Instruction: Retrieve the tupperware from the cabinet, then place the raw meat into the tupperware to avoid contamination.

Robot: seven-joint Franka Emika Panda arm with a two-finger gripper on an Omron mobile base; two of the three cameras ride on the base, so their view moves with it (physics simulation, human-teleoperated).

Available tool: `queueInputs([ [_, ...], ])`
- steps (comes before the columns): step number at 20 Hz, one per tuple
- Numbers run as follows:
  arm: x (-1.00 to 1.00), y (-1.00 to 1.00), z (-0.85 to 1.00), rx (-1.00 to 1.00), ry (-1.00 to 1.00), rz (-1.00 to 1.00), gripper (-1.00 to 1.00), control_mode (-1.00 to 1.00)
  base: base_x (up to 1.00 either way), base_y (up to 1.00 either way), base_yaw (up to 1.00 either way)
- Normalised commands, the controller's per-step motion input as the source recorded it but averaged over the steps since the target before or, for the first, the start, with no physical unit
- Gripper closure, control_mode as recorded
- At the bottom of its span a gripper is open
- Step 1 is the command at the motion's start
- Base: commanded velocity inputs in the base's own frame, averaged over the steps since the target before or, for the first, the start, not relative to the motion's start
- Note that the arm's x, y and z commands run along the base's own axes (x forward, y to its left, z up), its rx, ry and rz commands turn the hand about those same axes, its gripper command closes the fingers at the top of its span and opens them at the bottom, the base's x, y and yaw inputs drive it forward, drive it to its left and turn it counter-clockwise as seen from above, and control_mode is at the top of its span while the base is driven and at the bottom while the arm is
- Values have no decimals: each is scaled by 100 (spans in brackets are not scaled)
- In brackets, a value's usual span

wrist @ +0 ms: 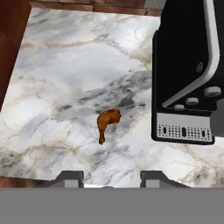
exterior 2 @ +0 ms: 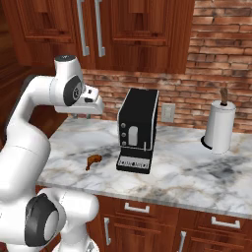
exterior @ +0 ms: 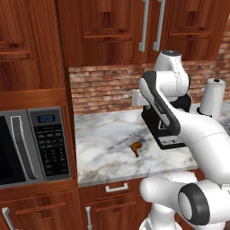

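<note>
While the microwave (exterior: 33, 148) display glows (digits unreadable), cabinet (exterior: 134, 31) stays unlabelled.

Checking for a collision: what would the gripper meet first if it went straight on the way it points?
Probably the bare marble counter near the raw meat; depth is unclear.

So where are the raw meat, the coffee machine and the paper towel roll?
raw meat (wrist: 107, 122): hand view, its thick end.
coffee machine (exterior 2: 139, 120): right base view, front face.
paper towel roll (exterior 2: 219, 127): right base view, white side.
</note>
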Motion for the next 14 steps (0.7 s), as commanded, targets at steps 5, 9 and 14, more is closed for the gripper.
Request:
queueInputs([
  [5,-21,14,11,-3,-12,2,-100,-100,0,0,0],
  [9,-10,10,65,-10,-30,-1,-100,-100,0,0,0],
  [14,-1,6,93,0,-25,-4,-100,-100,0,0,0],
])
